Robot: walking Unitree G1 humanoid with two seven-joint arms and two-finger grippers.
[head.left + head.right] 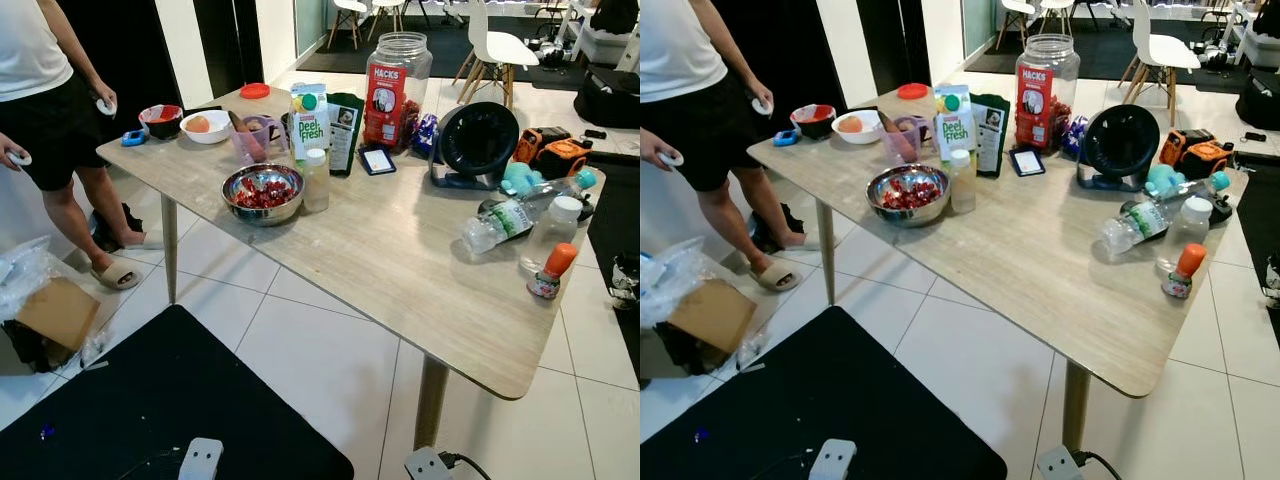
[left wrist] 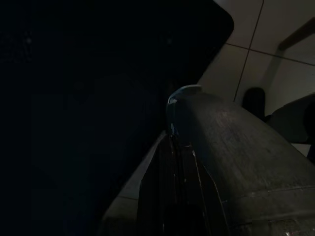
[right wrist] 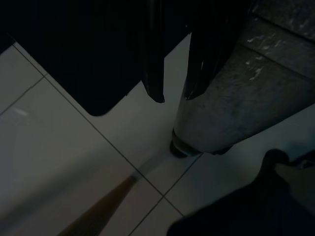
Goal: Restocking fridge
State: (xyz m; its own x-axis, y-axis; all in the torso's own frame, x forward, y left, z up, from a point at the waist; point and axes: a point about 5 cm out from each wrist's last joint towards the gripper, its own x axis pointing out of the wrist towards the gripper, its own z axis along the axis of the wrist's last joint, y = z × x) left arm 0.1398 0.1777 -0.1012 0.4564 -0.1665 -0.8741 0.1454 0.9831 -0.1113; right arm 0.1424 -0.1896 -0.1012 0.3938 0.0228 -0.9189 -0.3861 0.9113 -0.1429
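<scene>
A wooden table (image 1: 400, 260) stands ahead with food on it. At its middle are a Deel Fresh carton (image 1: 310, 122), a small pale bottle (image 1: 316, 180) and a steel bowl of red pieces (image 1: 263, 192). Behind them stands a big clear HACKS jar (image 1: 396, 90). A water bottle (image 1: 515, 215) lies on its side at the right, near a small orange-capped bottle (image 1: 550, 272). Both arms hang low over the floor. My left gripper (image 2: 174, 135) looks shut, in deep shade. My right gripper (image 3: 175, 97) is open with nothing between its fingers.
A person (image 1: 45, 110) stands at the table's left end with a white controller in each hand. A black mat (image 1: 150, 410) lies on the tiles before me. A cardboard box (image 1: 58, 312) sits at left. A black fan (image 1: 475, 140) and white chairs (image 1: 495, 45) are behind.
</scene>
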